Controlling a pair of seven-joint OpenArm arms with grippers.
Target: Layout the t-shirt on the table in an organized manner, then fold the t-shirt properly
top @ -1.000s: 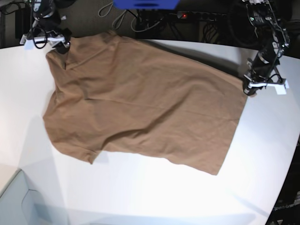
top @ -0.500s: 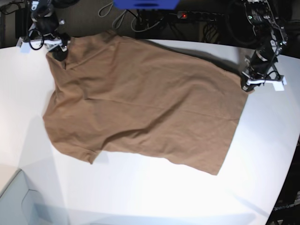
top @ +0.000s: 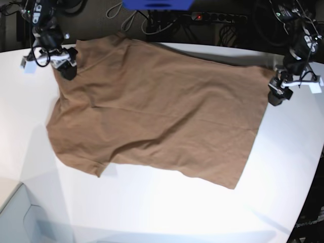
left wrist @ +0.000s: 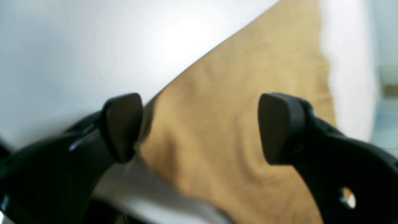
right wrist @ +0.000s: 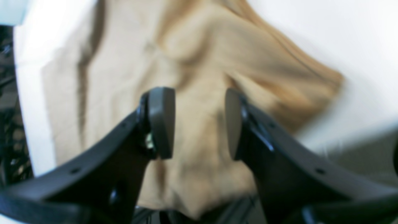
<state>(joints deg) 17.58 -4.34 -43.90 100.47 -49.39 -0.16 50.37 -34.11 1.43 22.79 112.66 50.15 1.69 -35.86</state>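
Note:
The brown t-shirt (top: 157,116) lies spread flat on the white table (top: 167,212), hem toward the right and sleeves toward the left. At the hem's far right corner my left gripper (top: 276,95) hovers just off the cloth. In the left wrist view it (left wrist: 200,127) is wide open, with the t-shirt (left wrist: 236,109) lying below and nothing between the pads. My right gripper (top: 66,70) is over the shoulder at the far left. In the right wrist view its (right wrist: 199,123) jaws stand apart over the wrinkled t-shirt (right wrist: 199,62), gripping nothing.
A blue object (top: 157,4) and cables with a power strip (top: 217,17) lie beyond the table's far edge on dark floor. The table's curved edge (top: 309,202) runs down the right. A pale box (top: 20,217) sits at the lower left.
My left gripper has opened, let go of the hem corner and drawn slightly right. The right gripper has shifted nearer onto the shoulder. The shirt itself has barely moved.

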